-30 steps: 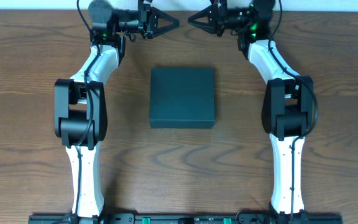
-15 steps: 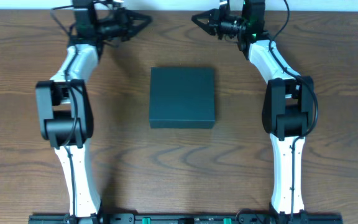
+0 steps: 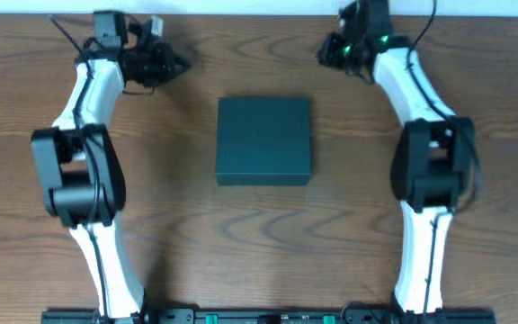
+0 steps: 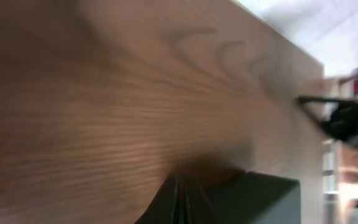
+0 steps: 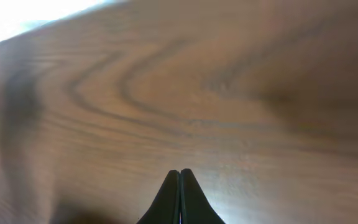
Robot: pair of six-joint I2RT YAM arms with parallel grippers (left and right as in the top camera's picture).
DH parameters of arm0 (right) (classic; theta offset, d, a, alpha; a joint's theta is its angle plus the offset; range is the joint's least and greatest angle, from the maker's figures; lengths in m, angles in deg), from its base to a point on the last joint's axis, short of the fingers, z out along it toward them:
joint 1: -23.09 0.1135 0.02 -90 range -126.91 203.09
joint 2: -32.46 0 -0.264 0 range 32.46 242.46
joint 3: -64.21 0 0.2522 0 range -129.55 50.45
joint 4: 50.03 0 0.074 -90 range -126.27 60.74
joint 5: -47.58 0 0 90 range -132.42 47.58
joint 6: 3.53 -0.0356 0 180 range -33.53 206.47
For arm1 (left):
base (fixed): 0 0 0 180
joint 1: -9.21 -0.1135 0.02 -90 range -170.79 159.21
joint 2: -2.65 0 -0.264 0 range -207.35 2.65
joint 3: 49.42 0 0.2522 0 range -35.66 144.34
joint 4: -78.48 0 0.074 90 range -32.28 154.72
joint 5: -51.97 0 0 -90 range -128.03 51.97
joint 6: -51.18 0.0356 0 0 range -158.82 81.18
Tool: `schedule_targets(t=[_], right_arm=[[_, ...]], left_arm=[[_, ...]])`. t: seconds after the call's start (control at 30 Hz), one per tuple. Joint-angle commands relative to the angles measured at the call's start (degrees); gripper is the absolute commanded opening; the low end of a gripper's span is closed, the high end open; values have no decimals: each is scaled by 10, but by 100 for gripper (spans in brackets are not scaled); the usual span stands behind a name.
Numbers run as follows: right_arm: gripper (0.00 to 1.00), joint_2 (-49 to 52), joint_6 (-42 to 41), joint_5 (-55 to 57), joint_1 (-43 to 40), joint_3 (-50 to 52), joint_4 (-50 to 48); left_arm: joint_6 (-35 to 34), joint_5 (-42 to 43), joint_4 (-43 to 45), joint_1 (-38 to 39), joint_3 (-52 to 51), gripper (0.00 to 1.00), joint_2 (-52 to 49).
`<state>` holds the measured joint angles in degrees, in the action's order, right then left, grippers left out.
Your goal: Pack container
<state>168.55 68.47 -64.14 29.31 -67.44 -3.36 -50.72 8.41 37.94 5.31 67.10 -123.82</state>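
Container (image 3: pixel 264 141): a dark green square box with its lid down flat. It sits in the middle of the bench (image 3: pixel 259 243), between the two arms.
Why there: I think both arms can reach it from each side.
Left gripper (image 4: pixel 178 179): pinched together, holding nothing, well apart from the box.
Right gripper (image 5: pixel 180 173): pinched together too, with nothing in it, over bare wood.
Snacks to pack: none in sight.

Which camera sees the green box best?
The overhead view: it shows the whole box, lid shut, from above. The left wrist view catches only a blurry corner of the box at its bottom edge. The right wrist view shows just the table, no box.
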Motion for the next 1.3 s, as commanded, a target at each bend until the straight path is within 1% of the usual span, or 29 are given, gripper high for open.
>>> schedule_targets(t=[0.0,0.1,0.23,0.33,0.47,0.5,0.6,0.67,0.73,0.8,0.87,0.93,1.0,1.07,1.17,1.2,1.23,1.27], right_arm=[[2,-132,134,60,5,-10,11],[2,-206,145,61,1,-10,23],[2,-296,169,70,2,-10,81],[2,-357,195,71,5,-10,145],[2,-435,194,87,5,-10,242],[2,-458,194,87,5,-10,269],[2,-516,194,93,8,-9,340],[2,-550,193,116,15,0,403],[2,-595,193,125,31,50,437],[2,-651,180,143,50,132,427],[2,-729,151,156,73,248,377],[2,-851,117,157,96,396,289],[2,-953,97,157,103,487,241],[2,-1018,97,160,103,537,219],[2,-1075,96,172,103,573,204],[15,-1085,97,172,103,578,203],[53,-1094,97,172,103,580,203],[99,-1096,97,172,103,580,203]], left_arm=[[96,-101,-4,17,9,6,133],[107,-165,-20,31,9,6,217],[146,-175,-83,52,9,6,329],[174,-182,-153,66,9,6,407],[178,-190,-239,70,9,6,503],[189,-191,-260,70,9,6,533],[228,-231,-330,70,8,6,609],[240,-242,-377,69,0,6,646],[237,-220,-392,70,-36,6,693],[237,-215,-388,70,-95,6,742],[234,-215,-379,70,-167,6,799],[211,-211,-348,70,-259,6,875],[204,-210,-316,70,-323,6,929],[200,-209,-300,70,-357,6,956],[195,-194,-284,70,-379,6,973],[191,-194,-280,70,-379,6,972],[180,-194,-270,70,-379,25,971],[174,-194,-262,70,-379,65,971]])
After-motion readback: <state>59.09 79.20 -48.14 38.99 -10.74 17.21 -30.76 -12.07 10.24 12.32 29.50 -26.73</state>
